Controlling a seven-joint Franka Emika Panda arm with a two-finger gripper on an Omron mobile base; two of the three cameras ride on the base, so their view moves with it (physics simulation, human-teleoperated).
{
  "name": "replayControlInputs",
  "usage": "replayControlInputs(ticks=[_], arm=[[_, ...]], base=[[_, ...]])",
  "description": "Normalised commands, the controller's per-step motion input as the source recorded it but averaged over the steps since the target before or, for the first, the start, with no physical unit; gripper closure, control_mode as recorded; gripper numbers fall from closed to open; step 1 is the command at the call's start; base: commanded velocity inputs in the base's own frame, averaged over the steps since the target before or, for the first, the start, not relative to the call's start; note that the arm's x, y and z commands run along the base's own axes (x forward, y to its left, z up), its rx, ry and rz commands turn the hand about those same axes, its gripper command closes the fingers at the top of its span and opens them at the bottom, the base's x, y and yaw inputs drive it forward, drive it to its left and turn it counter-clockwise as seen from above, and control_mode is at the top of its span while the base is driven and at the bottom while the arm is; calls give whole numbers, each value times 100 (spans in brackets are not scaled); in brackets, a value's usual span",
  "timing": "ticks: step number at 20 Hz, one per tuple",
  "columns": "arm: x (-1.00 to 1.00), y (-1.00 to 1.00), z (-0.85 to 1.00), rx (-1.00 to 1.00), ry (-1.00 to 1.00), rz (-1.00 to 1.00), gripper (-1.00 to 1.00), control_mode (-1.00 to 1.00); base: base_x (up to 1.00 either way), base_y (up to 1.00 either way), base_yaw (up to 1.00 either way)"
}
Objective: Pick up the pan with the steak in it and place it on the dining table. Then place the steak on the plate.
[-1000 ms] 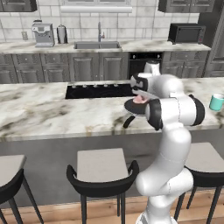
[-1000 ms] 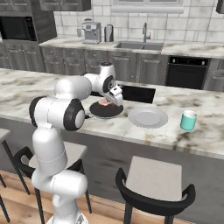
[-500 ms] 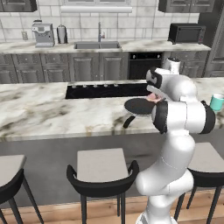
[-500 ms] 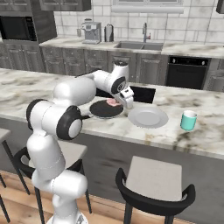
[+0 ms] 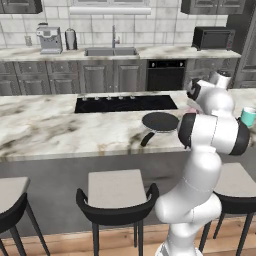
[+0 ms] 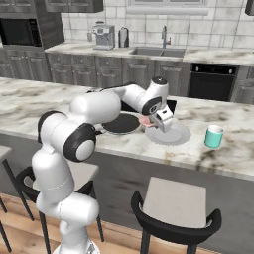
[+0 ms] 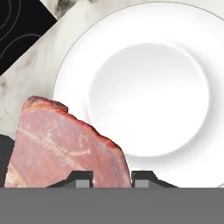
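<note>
The black pan (image 5: 160, 121) (image 6: 121, 123) stands on the dining table (image 5: 60, 130) (image 6: 233, 154) with nothing in it, its handle pointing toward the table's front edge. My gripper (image 6: 150, 121) (image 7: 112, 179) is shut on the pink steak (image 7: 65, 144) (image 6: 145, 120) and holds it in the air. The steak hangs over the near-left rim of the white plate (image 7: 148, 96) (image 6: 172, 135), between pan and plate. In the left base view the arm hides most of the hand; a pink bit of steak (image 5: 191, 110) peeks out.
A teal cup (image 6: 214, 136) (image 5: 247, 116) stands on the table to the right of the plate. The black cooktop (image 5: 125, 103) (image 7: 17, 30) lies just behind the pan. Bar stools (image 5: 117, 195) line the table's front; a sink counter runs along the back wall.
The arm has swung right, carrying the steak from above the pan to the plate's rim. The pan stays in place, now without the steak.
</note>
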Motion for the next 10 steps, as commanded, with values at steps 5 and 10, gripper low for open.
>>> replayControlInputs(ticks=[5, 10], arm=[[6, -63, -2, 2, -2, 0, 100, -100], [2, -18, -2, 0, -1, 0, 100, -100]], base=[[0, 0, 0], [0, 0, 0]])
